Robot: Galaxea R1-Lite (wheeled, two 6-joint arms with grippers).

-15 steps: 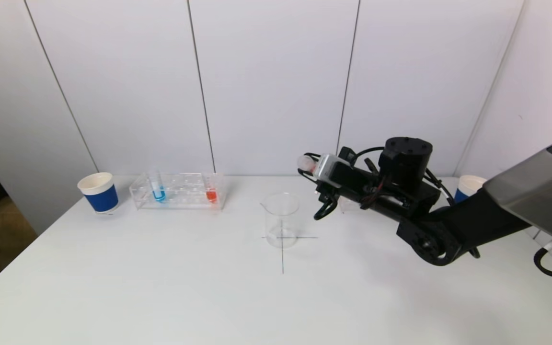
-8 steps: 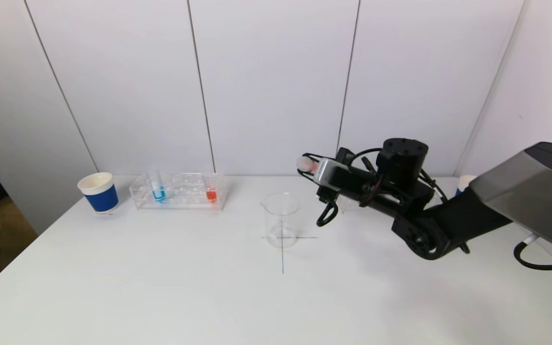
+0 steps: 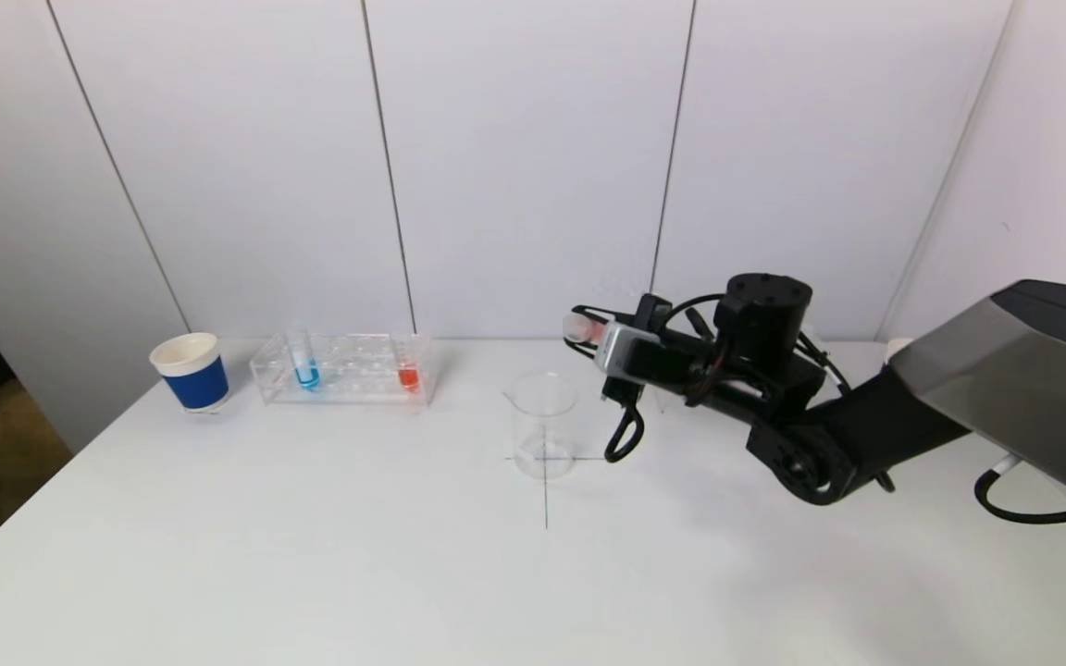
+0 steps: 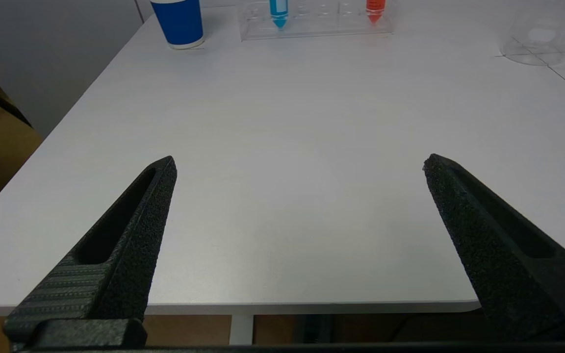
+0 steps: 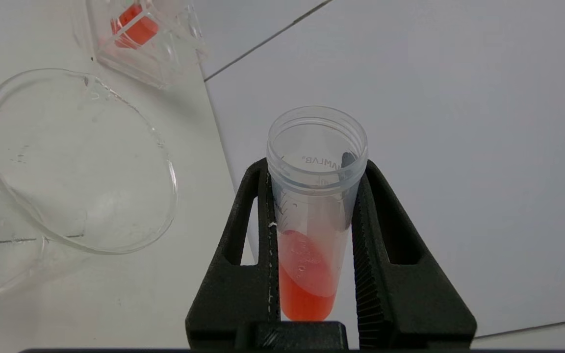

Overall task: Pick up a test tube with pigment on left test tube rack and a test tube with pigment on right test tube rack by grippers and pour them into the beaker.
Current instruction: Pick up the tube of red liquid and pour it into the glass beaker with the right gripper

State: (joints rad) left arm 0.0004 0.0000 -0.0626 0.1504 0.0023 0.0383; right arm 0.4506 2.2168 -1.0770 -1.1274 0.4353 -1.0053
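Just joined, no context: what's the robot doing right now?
The right gripper holds a tube of red pigment, tilted, beside and above the beaker, which looks empty, so nothing seems poured yet. The left gripper is open and idle at the table's near edge. A blue and a red tube stand in the left rack.

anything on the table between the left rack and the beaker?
Nothing: bare white table between the left rack and the beaker, clearest in the head view. The left wrist view shows the same gap.
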